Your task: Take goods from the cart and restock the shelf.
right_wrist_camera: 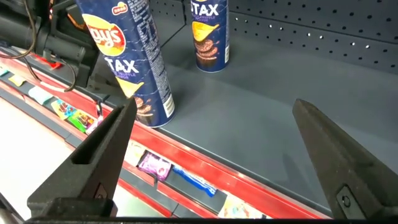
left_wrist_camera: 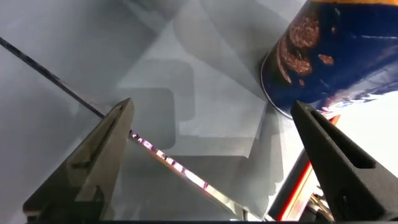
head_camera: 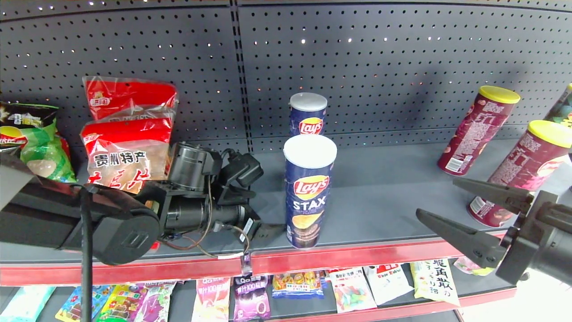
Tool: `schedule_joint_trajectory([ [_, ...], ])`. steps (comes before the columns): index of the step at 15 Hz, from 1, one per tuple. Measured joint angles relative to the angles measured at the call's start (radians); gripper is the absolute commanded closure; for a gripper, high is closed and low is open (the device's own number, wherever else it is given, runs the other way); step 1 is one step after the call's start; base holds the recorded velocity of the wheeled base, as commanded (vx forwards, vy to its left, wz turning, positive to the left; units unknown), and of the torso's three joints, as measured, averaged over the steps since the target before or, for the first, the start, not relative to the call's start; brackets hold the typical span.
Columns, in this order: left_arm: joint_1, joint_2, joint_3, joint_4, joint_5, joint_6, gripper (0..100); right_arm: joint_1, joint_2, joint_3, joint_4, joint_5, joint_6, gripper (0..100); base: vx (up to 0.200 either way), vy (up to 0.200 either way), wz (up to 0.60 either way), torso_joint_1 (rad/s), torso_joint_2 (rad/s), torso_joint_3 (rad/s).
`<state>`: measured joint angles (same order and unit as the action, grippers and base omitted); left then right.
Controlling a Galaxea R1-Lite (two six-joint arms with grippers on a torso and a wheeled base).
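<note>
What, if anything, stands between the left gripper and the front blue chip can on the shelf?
Nothing visible does. The left gripper is open and low over the shelf deck, close beside the base of the front blue can, with only bare deck between them.

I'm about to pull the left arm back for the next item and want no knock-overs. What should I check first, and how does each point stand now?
1. Front blue cylindrical chip can with white lid upright on grey metal shelf: ok.
2. Left gripper jaws open, nothing between them: ok.
3. Left gripper clear of that can: cannot tell; they look very close.
4. Rear blue chip can upright: ok.
5. Right gripper jaws open, empty: ok.
</note>
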<state>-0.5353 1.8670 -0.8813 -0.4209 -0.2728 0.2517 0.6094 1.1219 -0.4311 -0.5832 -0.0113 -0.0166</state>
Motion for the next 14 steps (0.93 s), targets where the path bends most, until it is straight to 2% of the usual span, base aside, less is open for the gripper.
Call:
schedule_joint_trajectory([
  [10, -0.003, 0.02, -0.024, 0.0, 0.0, 0.0, 0, -0.001, 0.009, 0.0, -0.001, 0.0, 0.001, 0, 0.0, 0.0, 0.0, 0.0, 0.0, 0.0],
  [14, 0.024, -0.021, 0.039, -0.039, 0.032, -0.007, 0, -0.01, 0.006, 0.02, -0.001, -0.001, 0.002, 0, 0.0, 0.0, 0.0, 0.0, 0.0, 0.0],
])
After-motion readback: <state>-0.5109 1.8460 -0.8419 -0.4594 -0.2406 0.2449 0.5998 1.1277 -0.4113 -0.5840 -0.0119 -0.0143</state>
